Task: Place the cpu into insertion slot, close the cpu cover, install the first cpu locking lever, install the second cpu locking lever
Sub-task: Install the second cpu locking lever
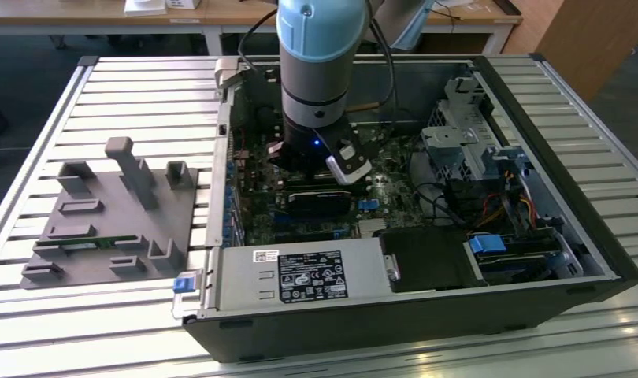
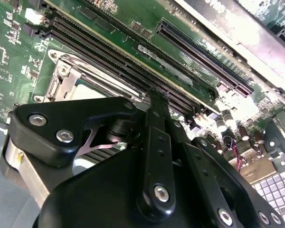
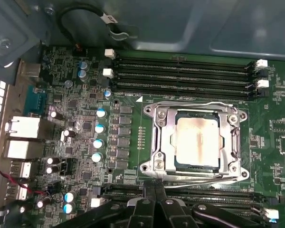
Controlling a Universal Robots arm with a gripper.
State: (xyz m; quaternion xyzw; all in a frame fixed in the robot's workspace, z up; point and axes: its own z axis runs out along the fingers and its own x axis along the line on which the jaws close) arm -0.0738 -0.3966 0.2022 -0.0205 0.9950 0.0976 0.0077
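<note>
Black jointed gripper (image 3: 154, 197), fingers pressed together and holding nothing, hovers beside the silvery square cpu cover (image 3: 195, 141), which lies folded over the dull silver-grey cpu (image 3: 198, 141), pinning it in the socket.

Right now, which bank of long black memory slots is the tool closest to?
The bank right by the tool, on its side of the cpu cover. The other bank lies beyond the socket, beside the case wall.

Cpu cover (image 2: 69, 78) partly hidden behind gripper linkage in second wrist view; fingers' state unclear.
</note>
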